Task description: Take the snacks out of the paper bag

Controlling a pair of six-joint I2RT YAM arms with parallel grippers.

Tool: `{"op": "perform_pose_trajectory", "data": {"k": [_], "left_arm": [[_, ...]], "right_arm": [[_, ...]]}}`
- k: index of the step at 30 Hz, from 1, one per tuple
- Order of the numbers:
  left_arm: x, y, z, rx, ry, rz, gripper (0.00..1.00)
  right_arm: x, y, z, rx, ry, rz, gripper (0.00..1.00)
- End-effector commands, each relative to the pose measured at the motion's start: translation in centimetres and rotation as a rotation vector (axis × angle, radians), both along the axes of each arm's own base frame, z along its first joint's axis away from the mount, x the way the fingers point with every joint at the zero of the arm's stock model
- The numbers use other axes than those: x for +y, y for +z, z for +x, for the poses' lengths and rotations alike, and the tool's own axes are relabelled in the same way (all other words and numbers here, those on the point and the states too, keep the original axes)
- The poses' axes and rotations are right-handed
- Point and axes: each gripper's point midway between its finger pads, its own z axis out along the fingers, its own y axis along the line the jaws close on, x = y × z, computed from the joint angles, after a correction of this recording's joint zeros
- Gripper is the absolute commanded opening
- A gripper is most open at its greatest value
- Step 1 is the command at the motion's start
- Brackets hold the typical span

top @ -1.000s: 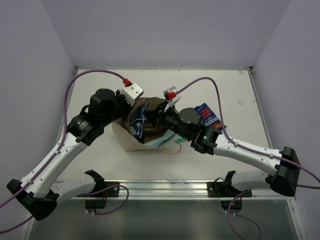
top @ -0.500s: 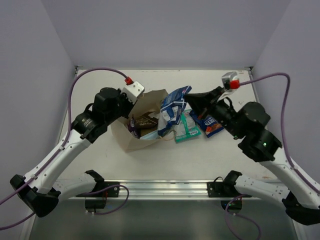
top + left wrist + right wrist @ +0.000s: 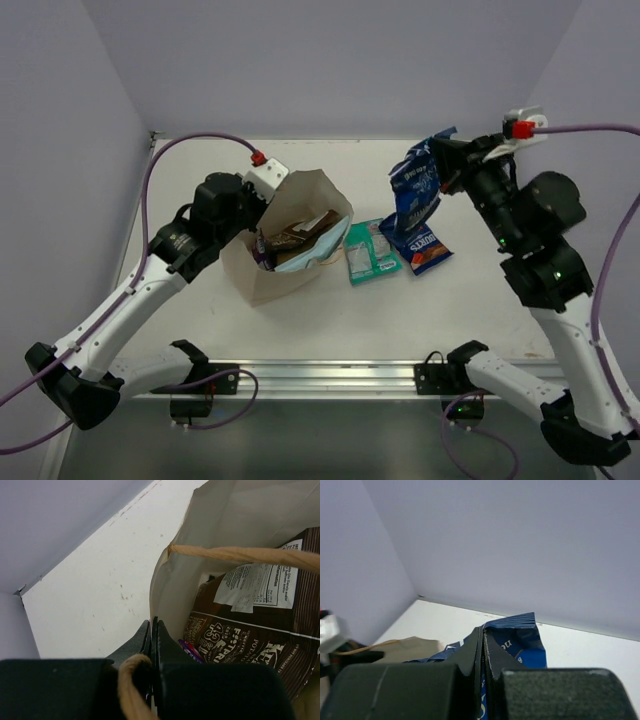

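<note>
The tan paper bag (image 3: 278,250) stands open on the table with its mouth up. My left gripper (image 3: 262,208) is shut on the bag's rim (image 3: 156,625). Inside the bag are a brown packet (image 3: 250,630), a purple packet (image 3: 189,649) and a light blue packet (image 3: 305,262). My right gripper (image 3: 448,160) is shut on a blue packet (image 3: 415,190), (image 3: 520,640) and holds it in the air at the right. A teal packet (image 3: 368,252) and a dark blue packet (image 3: 422,246) lie on the table right of the bag.
The bag's twisted paper handle (image 3: 240,555) crosses its mouth, and another handle (image 3: 131,685) lies against my left fingers. The table's back edge meets the wall (image 3: 330,138). The mounting rail (image 3: 320,375) runs along the near edge.
My right gripper has pulled the blue packet out of the bag, up and to the right. The teal packet now lies on the table. My left gripper has kept its hold on the bag.
</note>
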Motion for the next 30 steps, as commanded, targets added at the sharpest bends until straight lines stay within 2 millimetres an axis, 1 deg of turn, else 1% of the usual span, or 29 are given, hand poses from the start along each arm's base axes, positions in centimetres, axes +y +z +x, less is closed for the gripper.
{"op": "perform_pose_trajectory", "data": {"k": [1, 2, 4, 5, 6, 7, 8, 10, 11, 12, 13, 14, 15, 16, 17, 18, 19, 20, 21, 22, 23, 24, 26, 27, 28, 29, 30], "left_arm": [[1.1, 1.5, 0.7, -0.061, 0.038, 0.016, 0.0], [1.1, 1.8, 0.7, -0.066, 0.032, 0.02, 0.0], [1.1, 2.2, 0.8, -0.075, 0.031, 0.017, 0.0], [1.1, 2.5, 0.8, -0.082, 0.029, 0.02, 0.0], [1.1, 2.8, 0.7, -0.091, 0.028, 0.018, 0.0], [1.1, 3.1, 0.7, -0.101, 0.027, 0.014, 0.0], [1.1, 3.5, 0.7, -0.112, 0.018, 0.014, 0.0], [1.1, 4.2, 0.6, -0.136, 0.007, 0.011, 0.0], [1.0, 4.5, 0.6, -0.145, 0.001, 0.009, 0.0], [1.0, 4.9, 0.5, -0.154, -0.006, 0.008, 0.0], [0.9, 5.1, 0.5, -0.159, -0.014, 0.008, 0.0], [0.7, 5.1, 0.4, -0.163, -0.033, 0.014, 0.0], [0.7, 5.1, 0.3, -0.162, -0.04, 0.017, 0.0], [0.5, 5.0, 0.2, -0.159, -0.051, 0.021, 0.0], [0.4, 4.9, 0.2, -0.158, -0.062, 0.026, 0.0], [0.4, 4.8, 0.2, -0.155, -0.068, 0.031, 0.0], [0.3, 4.5, 0.1, -0.149, -0.075, 0.036, 0.0], [0.2, 4.4, 0.0, -0.147, -0.086, 0.038, 0.0], [0.1, 4.2, 0.0, -0.144, -0.093, 0.041, 0.0], [-0.1, 4.2, 0.0, -0.147, -0.103, 0.041, 0.0], [-0.4, 3.8, -0.2, -0.142, -0.124, 0.043, 0.0], [-0.5, 3.7, -0.3, -0.144, -0.132, 0.041, 0.0], [-0.8, 3.6, -0.4, -0.142, -0.154, 0.034, 0.0], [-0.9, 3.7, -0.5, -0.144, -0.158, 0.031, 0.0], [-1.0, 3.6, -0.5, -0.14, -0.162, 0.029, 0.0], [-1.1, 3.5, -0.6, -0.135, -0.17, 0.031, 0.0], [-1.1, 3.4, -0.7, -0.133, -0.173, 0.032, 0.0]], "right_arm": [[0.4, -4.6, 5.8, 0.082, -0.022, -0.093, 0.0], [1.3, -5.2, 7.9, 0.068, -0.003, -0.093, 0.0], [2.4, -7.1, 10.3, 0.082, 0.036, -0.101, 0.0], [3.6, -9.0, 12.7, 0.11, 0.062, -0.111, 0.0], [4.8, -10.0, 13.6, 0.13, 0.11, -0.115, 0.0], [5.8, -10.4, 14.6, 0.141, 0.138, -0.087, 0.0], [7.0, -11.6, 16.5, 0.153, 0.168, -0.074, 0.0], [8.9, -12.1, 17.6, 0.168, 0.237, -0.023, 0.0], [9.4, -12.7, 18.3, 0.178, 0.256, -0.005, 0.0], [10.1, -13.5, 19.3, 0.169, 0.281, 0.021, 0.0], [10.8, -14.5, 19.3, 0.189, 0.325, 0.057, 0.0], [10.8, -14.5, 19.8, 0.172, 0.332, 0.084, 0.0], [10.7, -16.2, 20.8, 0.209, 0.329, 0.097, 0.0], [10.5, -17.9, 21.0, 0.255, 0.333, 0.125, 0.0], [10.1, -18.9, 21.4, 0.277, 0.326, 0.14, 0.0], [9.3, -20.4, 21.9, 0.309, 0.303, 0.15, 0.0], [8.6, -23.1, 22.2, 0.373, 0.276, 0.162, 0.0], [7.8, -24.4, 22.6, 0.399, 0.243, 0.166, 0.02], [6.7, -25.9, 22.9, 0.429, 0.213, 0.168, 0.09], [5.8, -28.0, 22.9, 0.476, 0.187, 0.166, 0.13], [5.0, -29.3, 23.0, 0.514, 0.155, 0.165, 0.17], [3.6, -30.2, 23.2, 0.54, 0.122, 0.169, 0.28], [2.1, -31.7, 22.6, 0.618, 0.08, 0.159, 0.39], [1.2, -31.6, 22.5, 0.621, 0.051, 0.143, 0.42], [0.7, -29.8, 22.0, 0.576, 0.038, 0.092, 0.48], [0.3, -29.4, 21.1, 0.593, 0.028, 0.068, 0.52], [0.4, -28.3, 20.4, 0.575, 0.04, 0.053, 0.54]]}}
